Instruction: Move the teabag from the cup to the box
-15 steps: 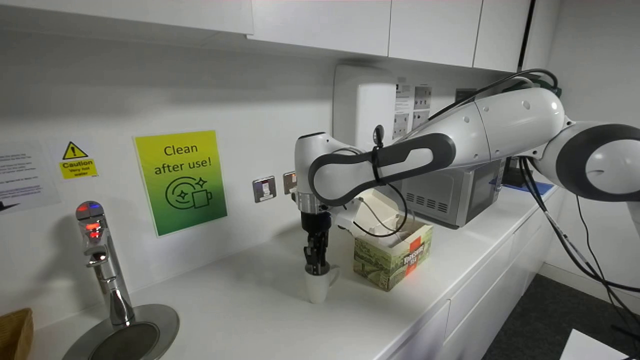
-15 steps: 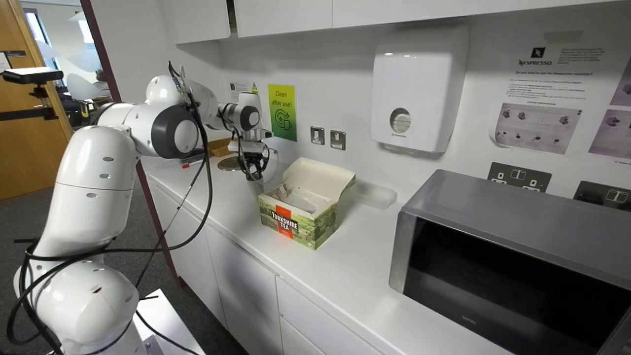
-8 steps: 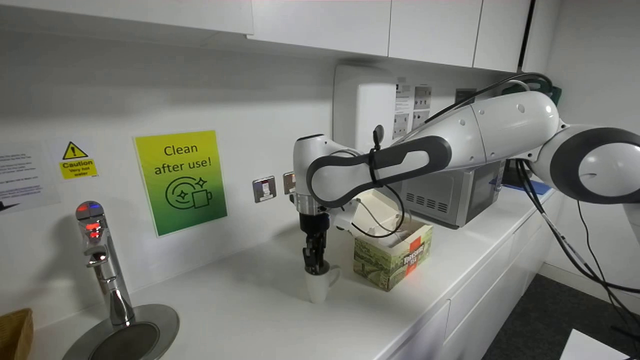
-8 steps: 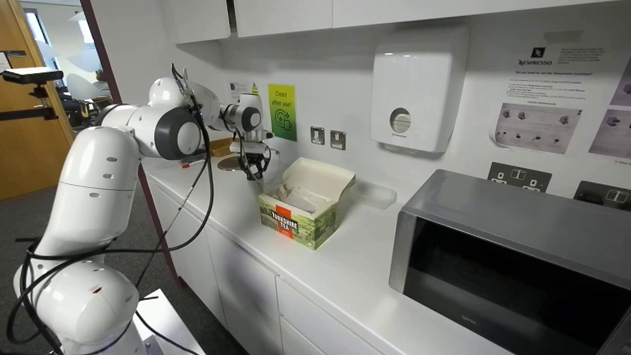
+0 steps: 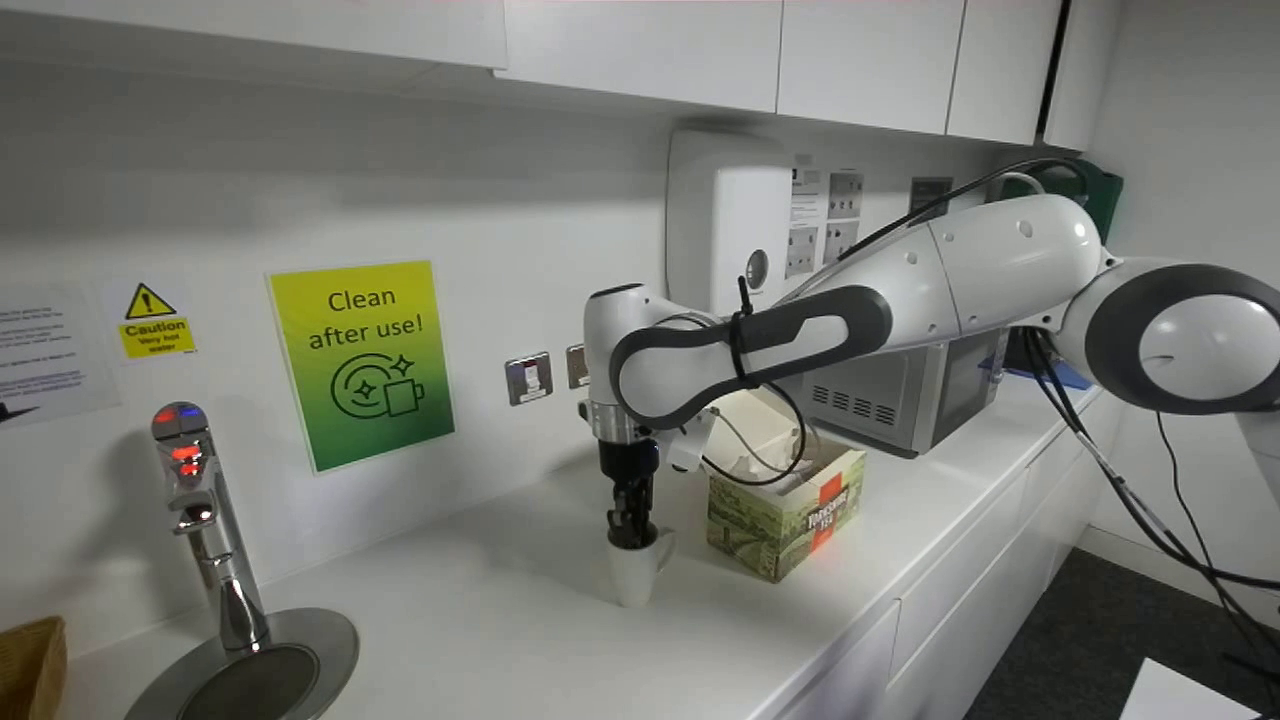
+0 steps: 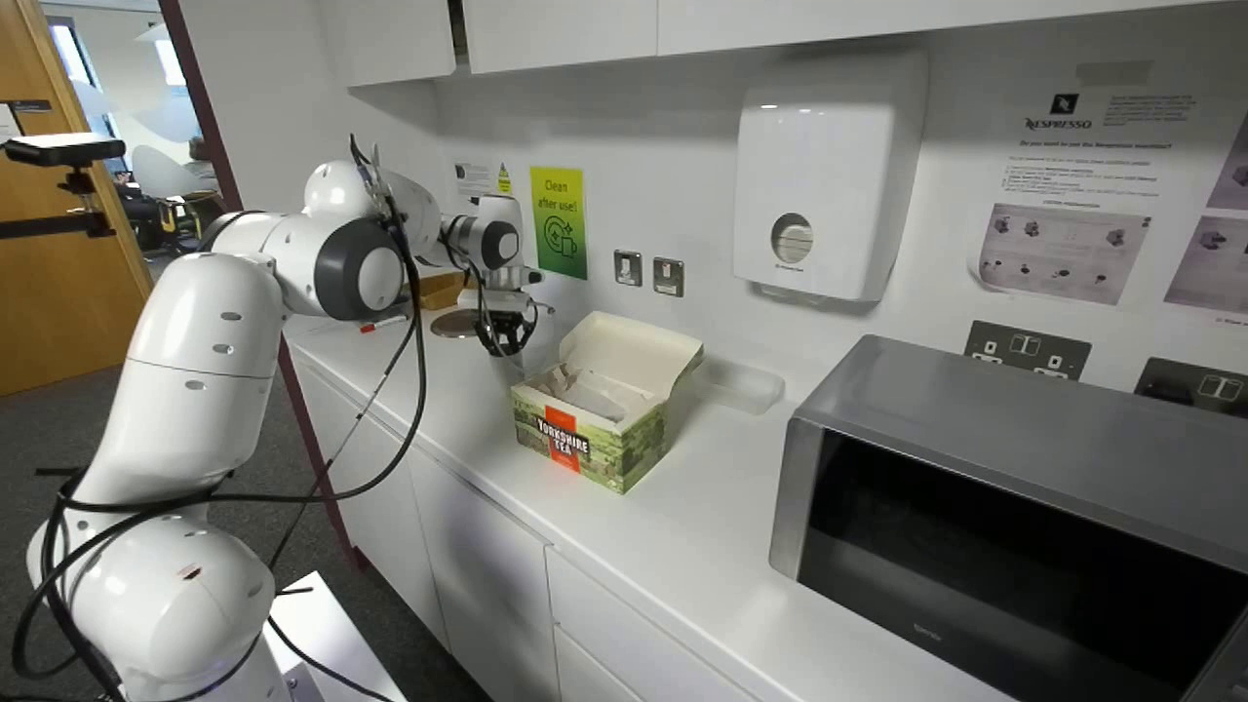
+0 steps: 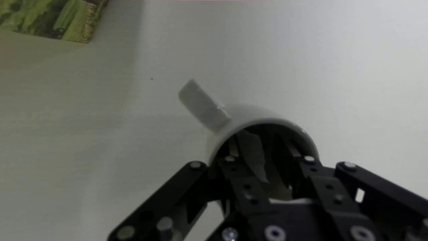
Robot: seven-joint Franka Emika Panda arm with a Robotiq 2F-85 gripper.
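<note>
Gripper [image 7: 262, 149] stood spread inside the cup [image 5: 633, 580], teabag [image 7: 254, 152] between its fingers [image 7: 242, 187]

You had the gripper pointing straight down into the cup, with its tips inside. In the wrist view your fingers stood apart, with a gap between them, and the teabag, a pale limp shape, lay in that gap inside the cup. It was dim in there, and you could not tell whether the teabag touched either finger.

The cup stood upright on the counter [image 5: 520, 620], its handle [image 7: 202, 103] turned toward the box [image 5: 750, 525]. The box sat near the cup but apart from it, lid [image 6: 634, 351] raised, with pale paper [image 6: 595, 392] showing inside in an exterior view. Your arm [image 5: 1010, 260] extended above the cup from the box's side, with a black cable [image 5: 750, 483] looped beneath it.

Farther from the cup, past the box, you had the microwave [image 6: 994, 546] and, by the wall [image 5: 490, 220], a clear tub [image 6: 741, 385]. Well apart from the cup, on the side away from the box, stood the tap [image 5: 225, 580], with a round drain [image 5: 338, 650] at its foot; the basket [image 5: 32, 660] lay farther still from the cup. On the wall alongside the cup you saw the switches [image 5: 528, 378] and, farther off, the sign [image 5: 365, 330]. The dispenser [image 5: 725, 210] hung on the same wall, higher than the cup.
</note>
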